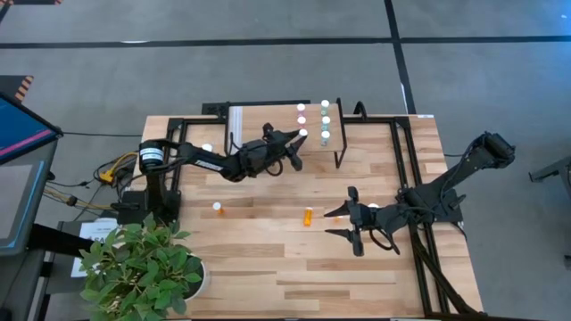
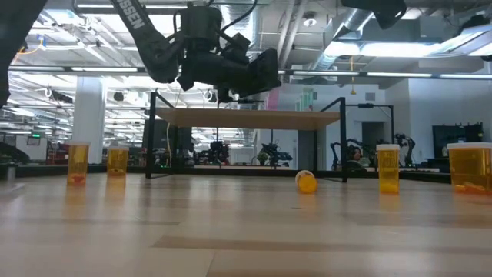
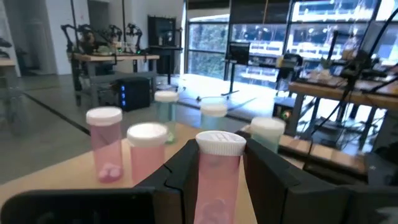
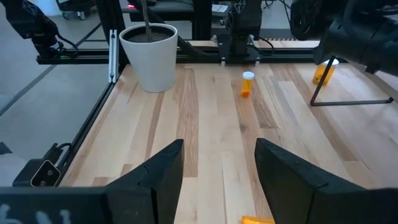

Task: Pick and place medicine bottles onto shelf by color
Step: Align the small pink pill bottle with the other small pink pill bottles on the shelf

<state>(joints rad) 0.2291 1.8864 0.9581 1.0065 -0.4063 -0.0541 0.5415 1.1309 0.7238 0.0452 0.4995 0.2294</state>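
Observation:
The shelf (image 1: 268,125) stands at the table's far middle and shows as a raised wooden platform (image 2: 246,118) in the low view. On its right end stand two pink bottles (image 3: 104,149) (image 3: 147,155) and three pale green ones (image 3: 213,115). My left gripper (image 3: 219,149) reaches over the shelf from the table's left and is shut on a third pink bottle (image 1: 303,133). My right gripper (image 1: 343,223) stands open over the table's right middle, with nothing between its fingers. One orange bottle (image 1: 309,216) lies on its side beside it. Another (image 1: 217,207) stands at the left. My left gripper pinches the pink bottle's body (image 3: 217,180), just below its white cap (image 3: 221,143), between its two fingers. The fingers (image 3: 186,168) come in level from the table's left. The bottle stands upright in the hold, in line with the other pink ones. Its base is hidden.
A potted plant (image 1: 147,267) stands at the table's near left corner. Upright orange bottles (image 2: 78,163) (image 2: 387,168) (image 2: 469,165) stand on the tabletop. Black frame rails (image 1: 406,160) run along the table's right and far edges.

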